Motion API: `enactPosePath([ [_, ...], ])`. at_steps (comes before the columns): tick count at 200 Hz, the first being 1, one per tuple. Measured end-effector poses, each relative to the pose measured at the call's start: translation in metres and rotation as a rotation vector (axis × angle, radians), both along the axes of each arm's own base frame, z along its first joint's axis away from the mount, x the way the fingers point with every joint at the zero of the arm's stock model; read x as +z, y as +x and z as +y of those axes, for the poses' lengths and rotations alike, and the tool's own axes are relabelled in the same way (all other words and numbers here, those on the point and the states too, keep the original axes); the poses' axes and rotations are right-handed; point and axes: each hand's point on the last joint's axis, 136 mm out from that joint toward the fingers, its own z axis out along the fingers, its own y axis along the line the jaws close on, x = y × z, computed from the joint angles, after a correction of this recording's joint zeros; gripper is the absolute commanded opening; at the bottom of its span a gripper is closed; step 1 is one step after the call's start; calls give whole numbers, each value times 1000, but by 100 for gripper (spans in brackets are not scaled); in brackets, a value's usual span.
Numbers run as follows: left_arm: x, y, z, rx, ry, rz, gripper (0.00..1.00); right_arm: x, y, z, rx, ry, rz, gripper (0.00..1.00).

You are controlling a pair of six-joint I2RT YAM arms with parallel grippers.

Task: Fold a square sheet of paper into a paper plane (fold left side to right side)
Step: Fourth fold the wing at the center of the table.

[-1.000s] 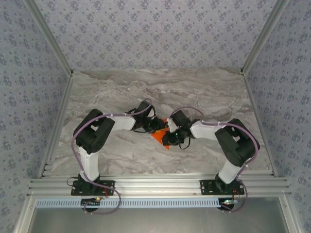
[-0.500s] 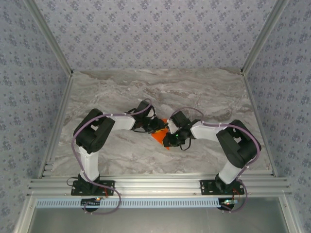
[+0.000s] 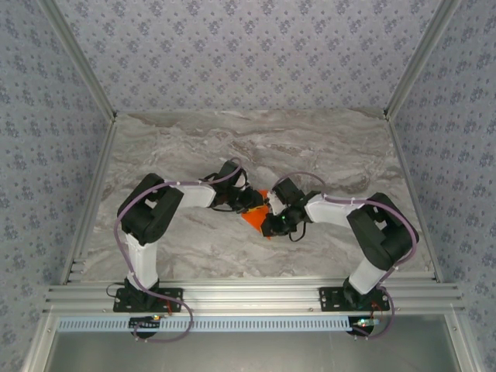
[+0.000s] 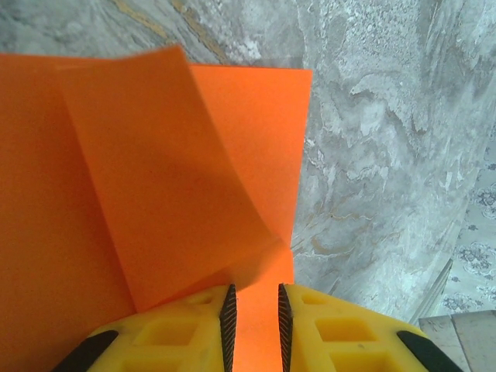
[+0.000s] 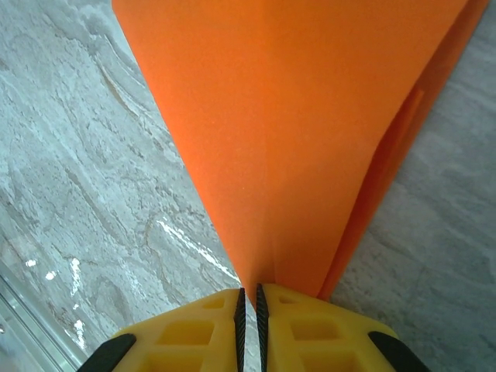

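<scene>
The square sheet of paper (image 3: 257, 220) is bright orange and lies mid-table between my two grippers. In the left wrist view the paper (image 4: 155, 155) has one flap curled up off the flat layer. My left gripper (image 4: 254, 288) rests over its edge, jaws a little apart, with flat orange paper showing in the gap. From above, the left gripper (image 3: 255, 204) sits at the sheet's far left side. My right gripper (image 5: 249, 291) is slightly open at a pointed tip of the paper (image 5: 294, 116), which rises away from it as a folded wedge. From above, the right gripper (image 3: 270, 226) is at the sheet's near right side.
The grey marble table (image 3: 325, 147) stretches bare behind and to both sides of the arms. Patterned walls enclose it on three sides. An aluminium rail (image 3: 248, 294) runs along the near edge, where both arm bases are bolted.
The right arm's elbow has drifted slightly to the right and its gripper has shifted a little. The left arm and the paper stay almost where they were.
</scene>
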Motion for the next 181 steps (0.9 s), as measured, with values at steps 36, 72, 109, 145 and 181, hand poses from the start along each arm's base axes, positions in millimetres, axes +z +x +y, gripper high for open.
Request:
enactPosePath([
  [36, 0, 0, 0, 0, 0, 0, 24, 0, -3, -2, 3, -5, 5, 17],
  [72, 0, 0, 0, 0, 0, 1, 24, 0, -5, -4, 4, -8, 8, 17],
  [109, 0, 0, 0, -2, -1, 2, 24, 0, -9, -7, 6, -15, 17, 17],
  [145, 0, -1, 0, -2, -2, 2, 24, -1, -16, -12, 7, -33, 42, 17],
  [181, 0, -1, 0, -2, -2, 2, 24, 2, -29, -20, 16, -55, 73, 17],
])
